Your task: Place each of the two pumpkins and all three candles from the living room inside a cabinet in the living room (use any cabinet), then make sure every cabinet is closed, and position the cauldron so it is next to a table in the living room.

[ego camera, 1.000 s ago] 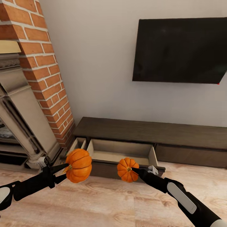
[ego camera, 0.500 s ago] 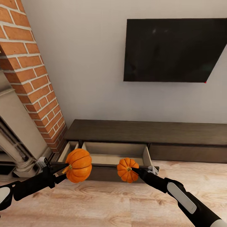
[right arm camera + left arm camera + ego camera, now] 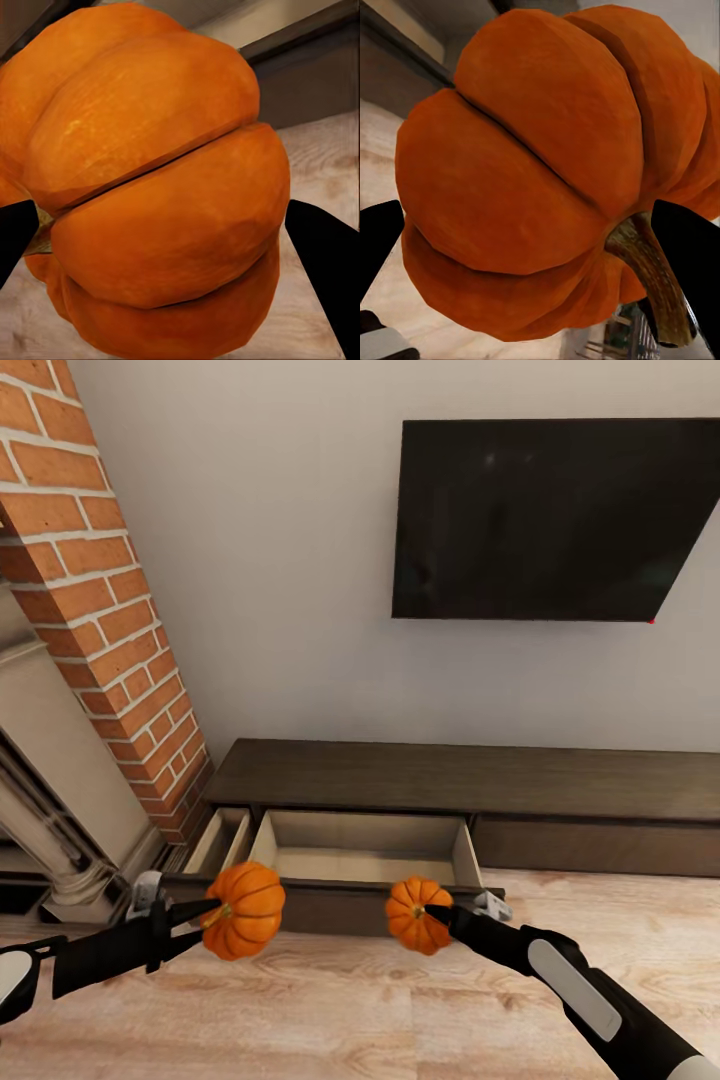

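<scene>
A plain pale wall (image 3: 290,560) fills the far side, with a dark flat screen (image 3: 545,520) mounted on it to the right. At left stands a red brick column (image 3: 100,610) beside a pale stone mantel (image 3: 50,780). Light wood-plank floor (image 3: 330,1010) covers the near ground.

Both my pumpkins sit lower in the frame now: the left pumpkin (image 3: 243,909) dropped a little, the right pumpkin (image 3: 419,914) dropped and shifted rightward.
</scene>
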